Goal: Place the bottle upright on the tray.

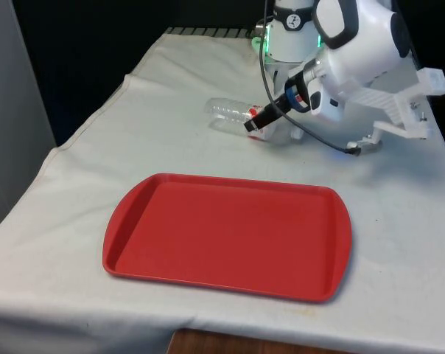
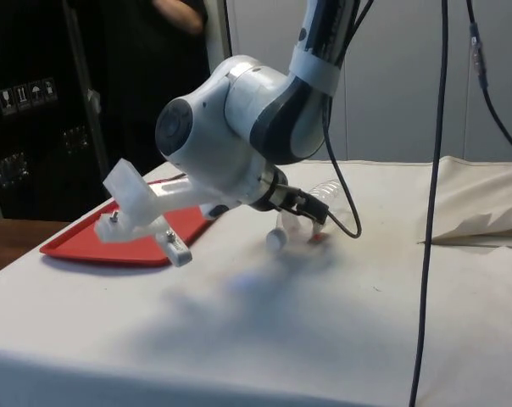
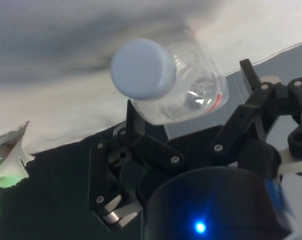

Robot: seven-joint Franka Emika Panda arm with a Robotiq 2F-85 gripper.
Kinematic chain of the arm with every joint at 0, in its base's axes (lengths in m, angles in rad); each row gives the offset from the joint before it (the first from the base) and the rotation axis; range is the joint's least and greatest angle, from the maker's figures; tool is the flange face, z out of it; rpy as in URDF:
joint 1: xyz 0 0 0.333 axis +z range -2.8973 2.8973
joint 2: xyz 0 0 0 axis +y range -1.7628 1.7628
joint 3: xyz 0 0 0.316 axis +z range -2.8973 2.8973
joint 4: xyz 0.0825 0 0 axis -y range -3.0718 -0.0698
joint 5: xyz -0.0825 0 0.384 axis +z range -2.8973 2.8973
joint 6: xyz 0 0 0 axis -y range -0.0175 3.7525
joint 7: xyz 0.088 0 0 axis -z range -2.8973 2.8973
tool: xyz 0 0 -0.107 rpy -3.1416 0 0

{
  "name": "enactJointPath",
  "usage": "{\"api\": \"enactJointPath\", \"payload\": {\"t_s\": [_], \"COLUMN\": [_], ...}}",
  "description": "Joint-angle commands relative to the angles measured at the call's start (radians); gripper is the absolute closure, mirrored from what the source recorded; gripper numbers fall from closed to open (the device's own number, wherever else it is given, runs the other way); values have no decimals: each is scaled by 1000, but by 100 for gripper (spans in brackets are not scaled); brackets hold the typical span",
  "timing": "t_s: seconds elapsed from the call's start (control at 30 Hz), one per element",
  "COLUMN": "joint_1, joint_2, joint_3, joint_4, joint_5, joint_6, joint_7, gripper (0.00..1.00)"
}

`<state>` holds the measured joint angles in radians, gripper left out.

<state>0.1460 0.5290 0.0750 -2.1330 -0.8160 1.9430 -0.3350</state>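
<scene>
Clear plastic bottle (image 1: 233,112) lying on side near surface's far edge, white cap (image 3: 142,68) toward end effector (image 1: 261,124), which is open near it. Red tray (image 1: 230,234) near front edge, well apart.

My way to the tray (image 1: 134,251) is open: bare cloth (image 1: 134,140) lies between it and me, and its red floor has nothing on it. The bottle (image 1: 230,111) lies on its side near the table's far end, with free cloth on the front view's left of it. My own arm (image 1: 355,44) and cable (image 1: 318,136) crowd the other side.
</scene>
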Motion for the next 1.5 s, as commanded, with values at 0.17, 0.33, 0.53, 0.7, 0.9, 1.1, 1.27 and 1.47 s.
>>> {"api": "enactJointPath", "payload": {"t_s": [0.17,0.33,0.53,0.7,0.9,1.1,1.27,1.47], "joint_1": [0,4,3,3,1,0,0,-1], "joint_2": [7,27,38,38,39,40,40,41], "joint_3": [11,17,20,21,22,22,22,23], "joint_4": [3,14,17,15,19,21,22,24], "joint_5": [-11,-27,-39,-43,-44,-43,-42,-42], "joint_6": [-11,-25,-27,-28,-26,-25,-25,-30], "joint_7": [0,1,1,0,-2,-3,-4,-4], "gripper": [0,0,0,0,0,1,36,65]}}
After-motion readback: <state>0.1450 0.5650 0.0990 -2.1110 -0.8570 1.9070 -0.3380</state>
